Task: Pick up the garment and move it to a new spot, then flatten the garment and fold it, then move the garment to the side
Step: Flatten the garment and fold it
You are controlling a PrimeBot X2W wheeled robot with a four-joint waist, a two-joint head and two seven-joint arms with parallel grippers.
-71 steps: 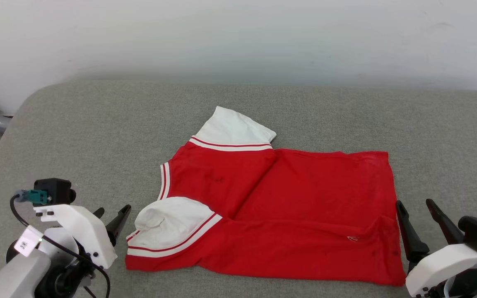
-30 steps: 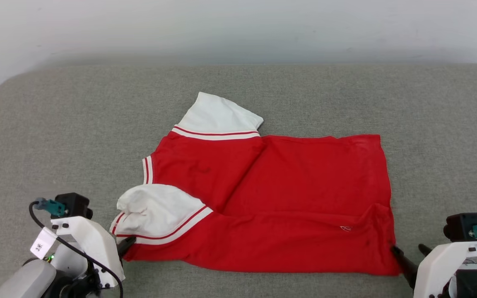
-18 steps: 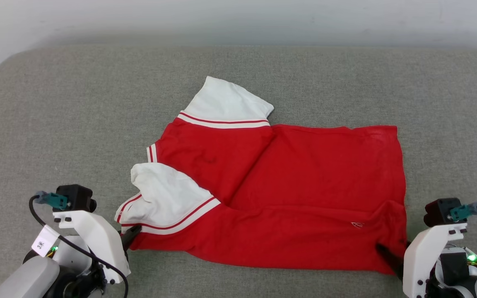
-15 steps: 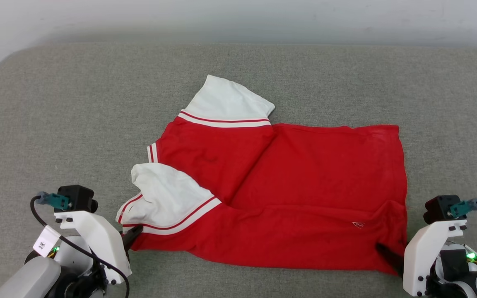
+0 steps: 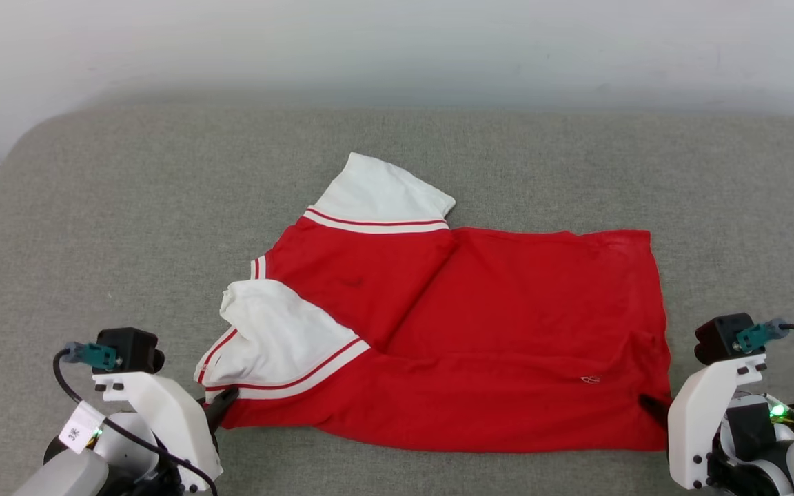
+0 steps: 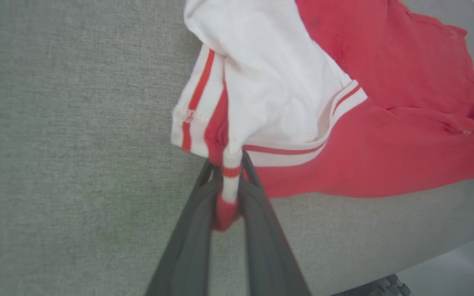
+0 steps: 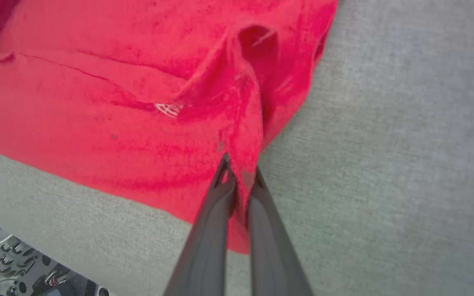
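Garment (image 5: 507, 331): red jersey T-shirt, lying spread on a grey fabric pad (image 5: 128, 227), roughly mid-pad and closer to its front edge, collar end toward the left edge, hem toward the right. The face turned up is plain red with a small white emblem (image 5: 588, 379) near the front right corner. The far white sleeve (image 5: 383, 196) lies flat and points toward the pad's back edge. The near white sleeve (image 5: 273, 337) is bunched and lies folded over the red body. Red-and-white striped trim (image 5: 259, 267) shows at the neck and along both sleeve seams. A diagonal crease runs across the body from the far sleeve down toward the near one. Left gripper (image 6: 228, 164): jaws pinching a tuck of striped sleeve trim at the front left corner. Right gripper (image 7: 240, 164): jaws pressed onto the red hem at the front right corner, cloth ridged up from the pinch.
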